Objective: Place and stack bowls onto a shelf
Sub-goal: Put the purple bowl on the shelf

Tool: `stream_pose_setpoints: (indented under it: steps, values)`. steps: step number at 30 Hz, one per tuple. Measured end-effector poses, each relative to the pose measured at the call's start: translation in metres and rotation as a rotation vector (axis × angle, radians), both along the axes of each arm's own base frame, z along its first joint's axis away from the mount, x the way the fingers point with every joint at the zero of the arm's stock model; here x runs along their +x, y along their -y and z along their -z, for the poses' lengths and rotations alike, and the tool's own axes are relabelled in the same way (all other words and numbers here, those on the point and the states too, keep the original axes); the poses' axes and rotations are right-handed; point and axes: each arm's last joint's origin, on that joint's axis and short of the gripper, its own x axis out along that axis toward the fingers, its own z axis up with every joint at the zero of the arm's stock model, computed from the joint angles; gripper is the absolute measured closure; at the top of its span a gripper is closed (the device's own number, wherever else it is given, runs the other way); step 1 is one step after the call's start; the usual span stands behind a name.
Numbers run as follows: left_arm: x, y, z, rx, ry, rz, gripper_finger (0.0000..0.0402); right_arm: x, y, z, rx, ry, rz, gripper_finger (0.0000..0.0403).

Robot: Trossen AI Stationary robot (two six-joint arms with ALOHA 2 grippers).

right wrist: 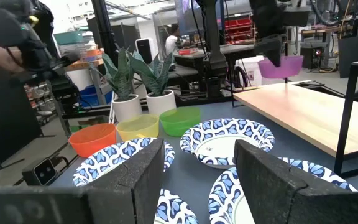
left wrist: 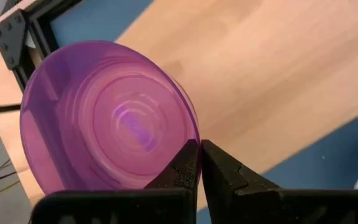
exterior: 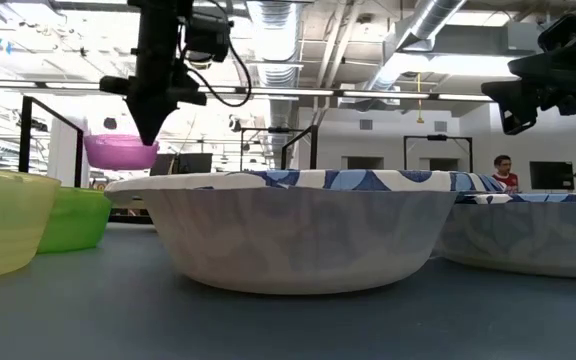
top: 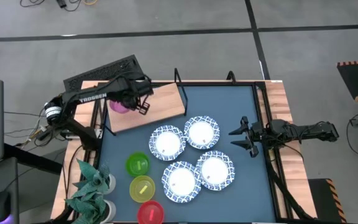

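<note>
My left gripper (left wrist: 199, 149) is shut on the purple bowl (left wrist: 104, 118) and holds it above the left end of the light-wood shelf (top: 160, 102). The low view shows that bowl (exterior: 120, 151) raised in the air. Four blue-rimmed white bowls (top: 168, 142) (top: 202, 132) (top: 215, 169) (top: 181, 180) rest on their bases mid-table. The green bowl (top: 138, 165), yellow bowl (top: 142, 188) and red bowl (top: 150, 213) stand in a row to their left. My right gripper (top: 241, 140) waits open at the table's right side, above the tabletop. My left gripper (exterior: 150, 135) pinches the purple bowl's rim (left wrist: 185, 138) between its two fingers, on the side nearest the wrist. The fingers come from above, pointing down. The bowl is lifted clear of the shelf and sits roughly level, mouth up, beside the fingertips.
A leafy plant in white pots (top: 92, 186) stands at the table's near left corner. Black metal supports (top: 179, 84) rise at the shelf's far right end. The shelf board (left wrist: 260, 81) is bare to the right of the purple bowl. A black textured panel lies beyond the shelf.
</note>
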Motion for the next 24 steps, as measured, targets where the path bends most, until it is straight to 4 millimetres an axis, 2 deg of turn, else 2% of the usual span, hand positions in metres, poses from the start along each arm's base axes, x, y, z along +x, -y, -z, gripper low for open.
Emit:
stream_pose_setpoints:
  steps: [4,11,24]
  values:
    - [-0.004,-0.009,0.008,-0.029,0.012,0.004,0.0401,0.0,0.0,0.0,0.0,0.0,0.0,0.0183]
    - [-0.015,-0.006,0.04,-0.113,-0.035,-0.017,0.0401,0.0,0.0,0.0,0.0,0.0,0.0,0.0183]
    - [-0.013,-0.008,0.045,-0.078,-0.023,-0.02,0.0396,0.0,0.0,0.0,0.0,0.0,0.0,0.0183]
